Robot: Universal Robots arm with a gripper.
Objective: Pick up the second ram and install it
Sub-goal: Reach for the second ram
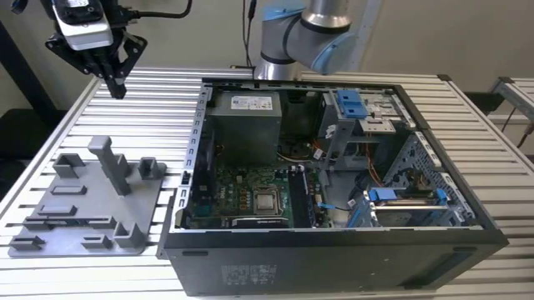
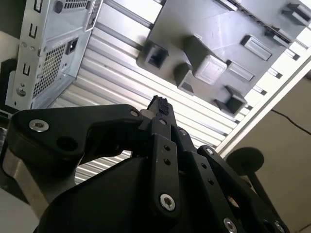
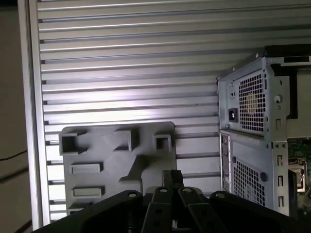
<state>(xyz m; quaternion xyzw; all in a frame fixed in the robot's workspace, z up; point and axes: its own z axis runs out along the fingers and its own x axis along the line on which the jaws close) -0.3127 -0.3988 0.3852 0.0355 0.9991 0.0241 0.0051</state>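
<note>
While the pincer (image 1: 116, 87) hangs above the bare table (image 1: 167, 100) at about 10 o'clock in the exterior view, its fingers are drawn together to a point with nothing visible between them. Both wrist views show the same: the tips meet and carry no stick.

The grey tray (image 1: 140, 206) lies at 8 o'clock, well apart from the pincer, and its holders look bare around the tall post (image 1: 112, 164). The open PC case (image 1: 334, 262) takes the middle through to 4 o'clock. On its board, just at 3 o'clock of the CPU socket (image 1: 266, 201), narrow dark strips stand in the memory slots. The second ram (image 1: 298, 194) is probably one of these, though I cannot tell which, nor whether it is pressed fully home.

Judged from that, the pick looks done and the stick seems to sit in its slot, so the task appears near its end. Any further touch on it would call for a straight descent into the case with the tips aligned along the slot.

The case's near wall, the power supply (image 1: 242, 125) at 12 o'clock of the board and the drive cage (image 1: 359, 112) with its loose cables crowd the way in.
</note>
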